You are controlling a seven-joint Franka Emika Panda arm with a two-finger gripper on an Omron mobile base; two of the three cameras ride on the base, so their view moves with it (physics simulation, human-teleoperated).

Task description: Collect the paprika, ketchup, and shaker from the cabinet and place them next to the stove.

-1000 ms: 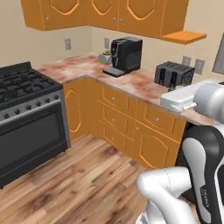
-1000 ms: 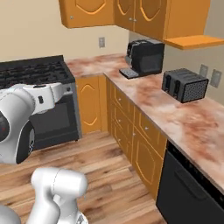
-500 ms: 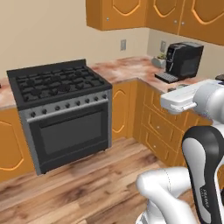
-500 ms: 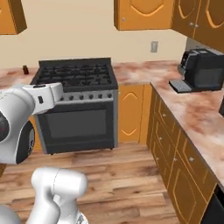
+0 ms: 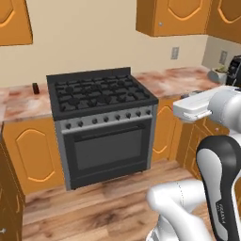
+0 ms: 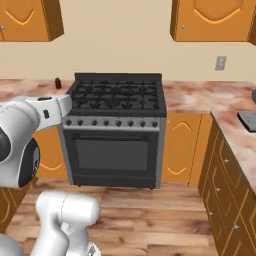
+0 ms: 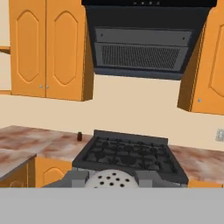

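My gripper point(image 7: 111, 178) is shut on the shaker point(image 7: 109, 179). Its pale rounded top with small holes sits between the two fingertips point(image 7: 76, 177). The black stove point(image 5: 101, 96) with iron grates stands straight ahead, also the stove point(image 6: 117, 97) and the stove point(image 7: 127, 153). On the counter just left of it stands a small dark jar point(image 5: 35, 88), the same jar point(image 6: 58, 83) and jar point(image 7: 79, 136); it is too small to tell paprika from ketchup. Orange wall cabinets point(image 7: 46, 48) hang to both sides with doors shut.
A dark range hood point(image 7: 144, 43) hangs above the stove. Marbled counter point(image 5: 21, 106) runs left of the stove and counter point(image 6: 200, 97) runs right, turning a corner along the right wall point(image 6: 240, 130). A coffee machine point(image 5: 235, 70) stands at the far right. The wooden floor point(image 6: 150, 210) before the stove is open.
The whole scene has swung across both base views as the base turned; the stove now stands in the middle instead of the corner counter. The grip on the shaker is unchanged.
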